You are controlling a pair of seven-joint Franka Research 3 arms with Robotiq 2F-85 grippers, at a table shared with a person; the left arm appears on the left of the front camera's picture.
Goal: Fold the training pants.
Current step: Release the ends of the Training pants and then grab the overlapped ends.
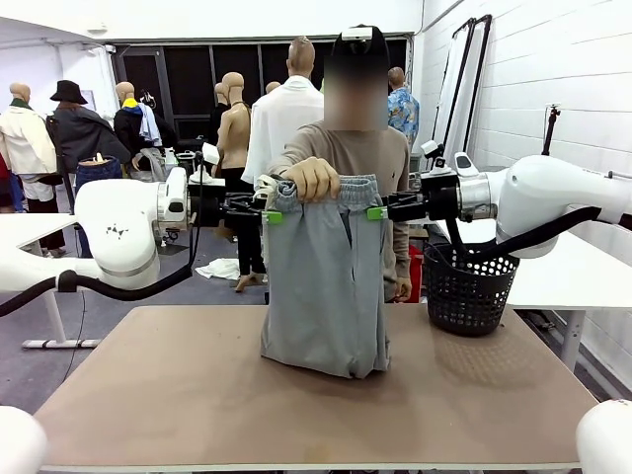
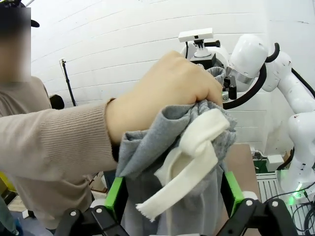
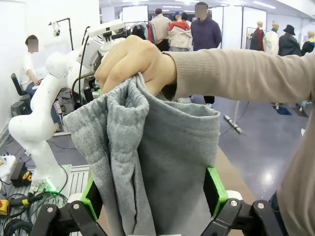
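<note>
A black perforated plastic basket (image 1: 471, 291) stands at the far right corner of the brown rectangular desk (image 1: 197, 395) I work over. A white-topped desk (image 1: 583, 272) stands just beside it, and a crumpled white cloth (image 1: 222, 269) lies on the grey floor (image 1: 30, 375) beyond.

Grey training pants (image 3: 162, 162) between spread green pads (image 3: 215, 189), hand (image 3: 133, 61) atop.
</note>
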